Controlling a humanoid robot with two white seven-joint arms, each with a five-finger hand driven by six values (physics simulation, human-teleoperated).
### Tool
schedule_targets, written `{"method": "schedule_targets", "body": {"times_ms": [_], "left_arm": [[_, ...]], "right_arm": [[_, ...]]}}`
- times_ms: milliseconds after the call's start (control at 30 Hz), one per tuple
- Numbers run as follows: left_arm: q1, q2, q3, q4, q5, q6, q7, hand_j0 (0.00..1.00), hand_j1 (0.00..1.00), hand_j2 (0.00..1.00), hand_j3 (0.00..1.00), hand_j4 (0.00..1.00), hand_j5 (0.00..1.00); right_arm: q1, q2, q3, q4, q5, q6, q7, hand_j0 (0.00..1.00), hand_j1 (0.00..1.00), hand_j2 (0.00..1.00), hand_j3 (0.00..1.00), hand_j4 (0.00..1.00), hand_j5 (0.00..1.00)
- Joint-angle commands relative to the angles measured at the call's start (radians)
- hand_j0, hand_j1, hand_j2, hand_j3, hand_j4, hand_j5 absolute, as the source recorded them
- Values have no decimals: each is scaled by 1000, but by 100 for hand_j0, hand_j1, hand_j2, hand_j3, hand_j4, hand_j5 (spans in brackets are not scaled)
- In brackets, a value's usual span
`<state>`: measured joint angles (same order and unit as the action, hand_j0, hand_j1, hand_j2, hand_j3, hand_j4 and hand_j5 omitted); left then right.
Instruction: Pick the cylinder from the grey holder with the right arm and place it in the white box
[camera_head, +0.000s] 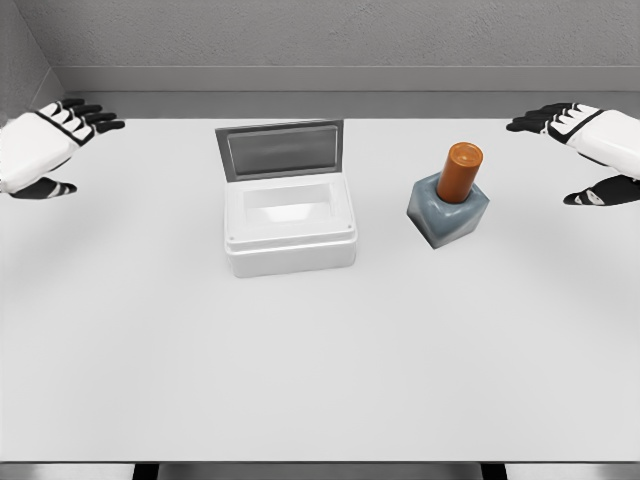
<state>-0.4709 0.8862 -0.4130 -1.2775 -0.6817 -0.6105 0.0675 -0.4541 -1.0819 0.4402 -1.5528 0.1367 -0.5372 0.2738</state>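
Hovering open-fingered, right robot hand (585, 150) should swing inward to the orange cylinder (459, 172), gripping above its grey holder (448, 214).

Orange cylinder (459, 172) stands upright, slightly tilted, w/ its lower end seated in the grey holder (447, 214), a squat blue-grey block sitting right of centre on the table. White box (289, 228) sits just left of the holder, apart from it, lid (281, 149) hinged open at the back & standing up, interior empty.
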Motion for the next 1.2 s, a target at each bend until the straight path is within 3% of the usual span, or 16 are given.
{"method": "schedule_targets", "body": {"times_ms": [0,200,233,267,300,467,533,633,1167], "left_arm": [[0,-3,-6,-6,1,0,2,100,100,100,100,100,100],[-2,-3,-3,-5,-2,0,2,100,100,100,100,100,100],[-2,-3,-1,-5,-2,0,2,100,100,100,100,100,100],[-2,-3,-1,-5,-2,0,0,100,100,100,100,100,100],[-2,-3,-1,-5,-2,0,0,100,100,100,100,100,100],[-2,-3,-1,-5,-2,0,0,100,100,100,100,100,100],[0,-3,0,-5,-2,0,0,100,100,100,100,100,100],[0,-1,0,-5,-2,0,0,100,100,100,100,100,100],[0,-3,7,0,-4,0,0,100,100,100,100,100,100]], "right_arm": [[0,-4,-6,0,-5,5,1,100,100,100,100,100,100],[-21,5,-3,3,-8,5,4,100,100,100,100,100,100],[-44,10,-2,8,-8,8,85,100,100,100,100,100,100],[-99,39,0,29,-12,8,253,100,100,100,100,100,100],[-144,63,3,48,-14,10,337,100,100,100,100,100,100],[-296,183,18,97,-16,13,337,100,100,100,100,100,100],[-376,224,104,122,-8,54,337,100,100,100,100,100,100],[-437,244,244,174,-6,54,337,100,100,100,100,100,100],[-452,266,342,215,-5,54,337,100,100,100,100,100,100]]}}
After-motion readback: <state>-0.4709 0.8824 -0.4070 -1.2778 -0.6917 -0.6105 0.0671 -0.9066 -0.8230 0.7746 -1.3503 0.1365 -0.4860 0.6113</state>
